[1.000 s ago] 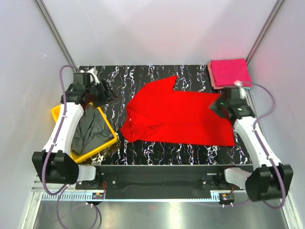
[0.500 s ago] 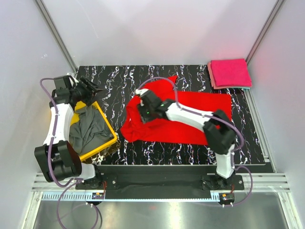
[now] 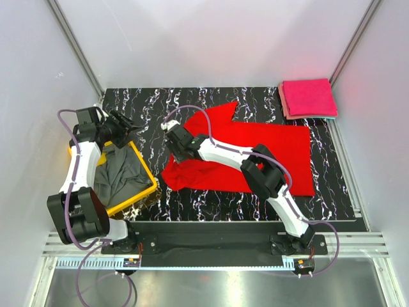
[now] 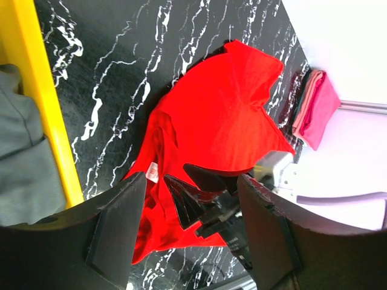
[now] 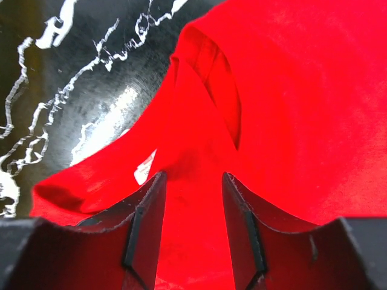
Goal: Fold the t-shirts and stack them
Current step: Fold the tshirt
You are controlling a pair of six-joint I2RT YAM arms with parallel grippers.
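Marbled table (image 3: 148, 107), right arm (image 3: 223, 152) covering red t-shirt (image 3: 289, 146)

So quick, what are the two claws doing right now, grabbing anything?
Left gripper: open, holding nothing.
Right gripper: open, holding nothing, poised over the red t-shirt.

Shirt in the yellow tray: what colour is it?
The shirt is dark grey, lying crumpled in the yellow tray. The top external view shows it best.
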